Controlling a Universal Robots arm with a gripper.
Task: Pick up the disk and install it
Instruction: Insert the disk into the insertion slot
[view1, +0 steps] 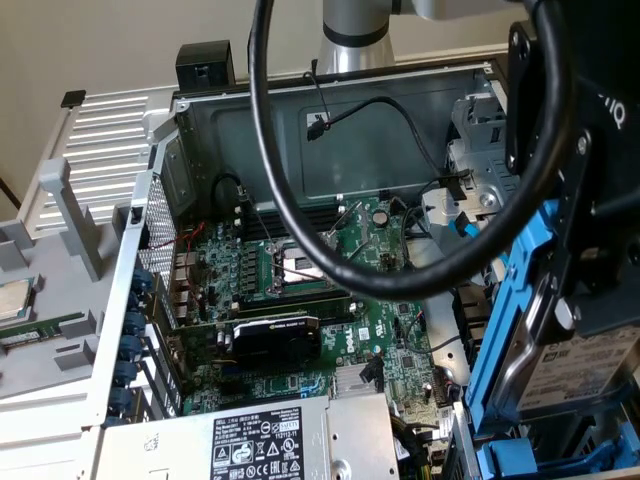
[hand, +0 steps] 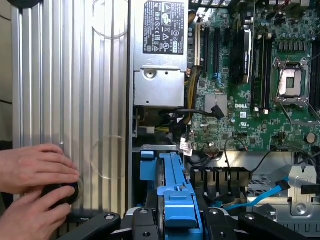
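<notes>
We have the gripper (hand: 179, 220) part-closed on the disk (view1: 590, 375), fingers clamping its blue carrier frame (hand: 175, 180) so it hangs on edge just beside the motherboard (view1: 330, 270), likely for bay alignment, with a person's hands (hand: 35, 172) well clear of the motherboard.

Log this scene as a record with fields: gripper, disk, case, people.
gripper: shut on the disk
disk: in its blue carrier frame, tilted, held over the open computer case at the exterior view's right
computer case: open, with the motherboard exposed and the power supply at one end
people: a person's hands on a small black object, on the ribbed panel beside the case
</notes>
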